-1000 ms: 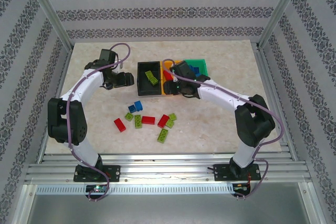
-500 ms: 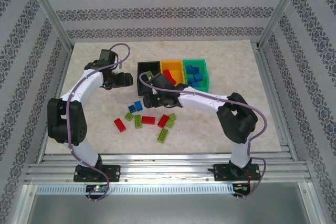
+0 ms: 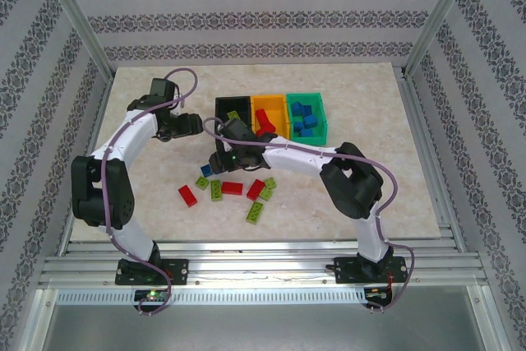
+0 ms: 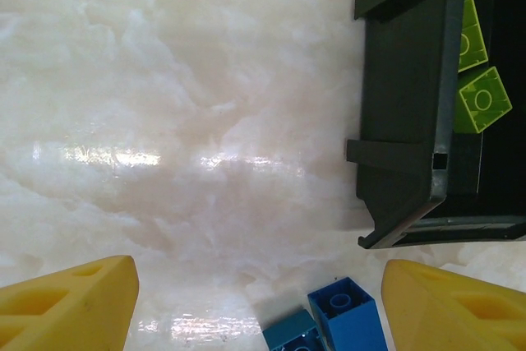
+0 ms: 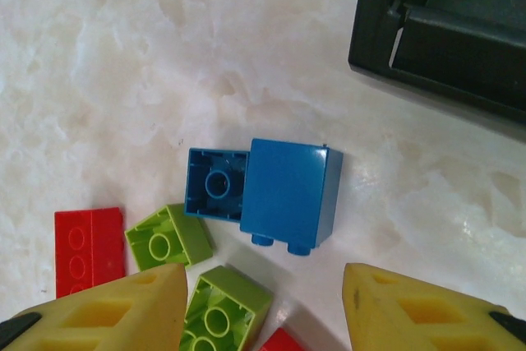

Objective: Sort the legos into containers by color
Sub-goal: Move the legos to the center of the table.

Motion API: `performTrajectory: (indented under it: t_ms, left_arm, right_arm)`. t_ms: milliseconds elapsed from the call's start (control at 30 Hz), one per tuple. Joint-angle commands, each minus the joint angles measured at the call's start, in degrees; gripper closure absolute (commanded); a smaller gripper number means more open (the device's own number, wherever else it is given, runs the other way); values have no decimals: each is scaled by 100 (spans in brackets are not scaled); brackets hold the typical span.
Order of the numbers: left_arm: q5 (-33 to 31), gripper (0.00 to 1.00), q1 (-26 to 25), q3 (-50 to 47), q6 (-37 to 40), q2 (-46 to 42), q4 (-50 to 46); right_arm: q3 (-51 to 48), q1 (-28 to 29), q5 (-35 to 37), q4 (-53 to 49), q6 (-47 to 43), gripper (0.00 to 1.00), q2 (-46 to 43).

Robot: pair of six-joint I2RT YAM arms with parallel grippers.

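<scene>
Three containers stand in a row: a black bin (image 3: 233,101) holding lime legos (image 4: 481,100), an orange-yellow bin (image 3: 269,99) with two red bricks (image 3: 263,118), and a green bin (image 3: 306,95) with blue bricks (image 3: 304,117). Loose red (image 3: 232,188), lime (image 3: 255,212) and blue (image 3: 205,170) legos lie on the table in front. My right gripper (image 3: 219,160) (image 5: 265,285) hangs open just above two blue bricks (image 5: 288,195), with nothing between its fingers. My left gripper (image 3: 192,125) (image 4: 259,285) is open and empty, left of the black bin (image 4: 403,96), with the same blue bricks (image 4: 353,314) near its right finger.
Aluminium frame posts and patterned walls ring the marble tabletop (image 3: 148,88). A red plate (image 5: 86,248) and two lime bricks (image 5: 168,236) lie close by my right gripper's left finger. The black bin's corner (image 5: 444,30) is ahead and to its right.
My right arm has swung left from over the orange-yellow bin, past the black bin's front, down to the blue bricks. The left arm has shifted only slightly.
</scene>
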Motion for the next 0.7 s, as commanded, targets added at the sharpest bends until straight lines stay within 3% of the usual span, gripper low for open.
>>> performTrajectory:
  t_ms: [0, 367, 667]
  left_arm:
    - [173, 22, 173, -98, -216, -111, 185]
    - [476, 22, 404, -77, -313, -60, 258]
    - [602, 22, 399, -77, -285, -20, 268]
  right_arm:
    - [256, 119, -66, -131, -14, 47, 124]
    - [1036, 163, 33, -520, -197, 46, 699]
    - [1003, 216, 805, -517, -328, 46, 797]
